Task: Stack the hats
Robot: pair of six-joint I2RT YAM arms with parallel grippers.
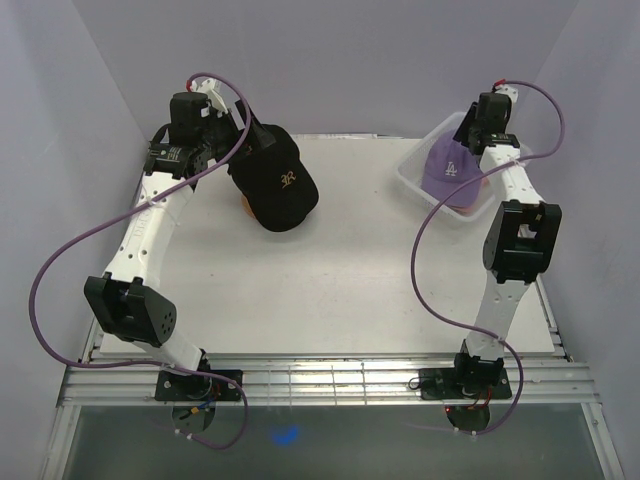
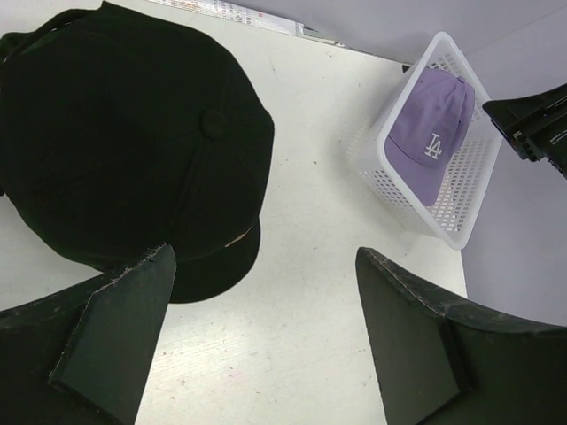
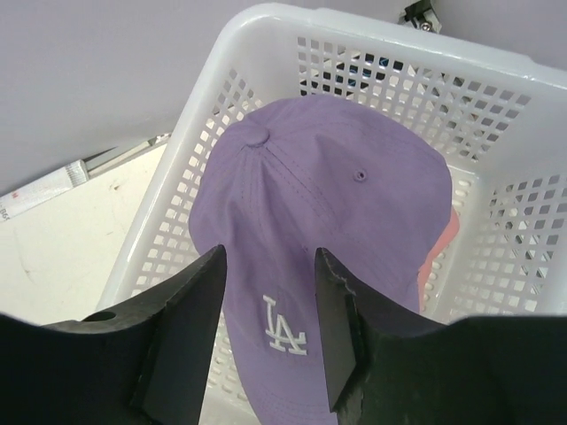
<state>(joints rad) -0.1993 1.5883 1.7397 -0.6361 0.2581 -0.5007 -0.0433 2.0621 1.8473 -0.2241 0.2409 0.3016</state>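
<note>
A black hat (image 1: 275, 180) with a gold front logo sits at the back left of the table, its dome filling the upper left of the left wrist view (image 2: 124, 142). My left gripper (image 2: 264, 257) hangs open over bare table just beside its brim, holding nothing. A lavender hat (image 3: 337, 195) with a white LA logo lies in the white mesh basket (image 3: 266, 18), on top of a pink hat (image 3: 443, 248) that shows only as an edge. Just above the lavender hat's front is my right gripper (image 3: 270, 255), half open, its fingers either side of the logo.
The basket (image 1: 415, 180) stands at the back right, close to the right wall. A tan wooden stand (image 1: 245, 207) peeks out under the black hat. White enclosure walls close in the back and both sides.
</note>
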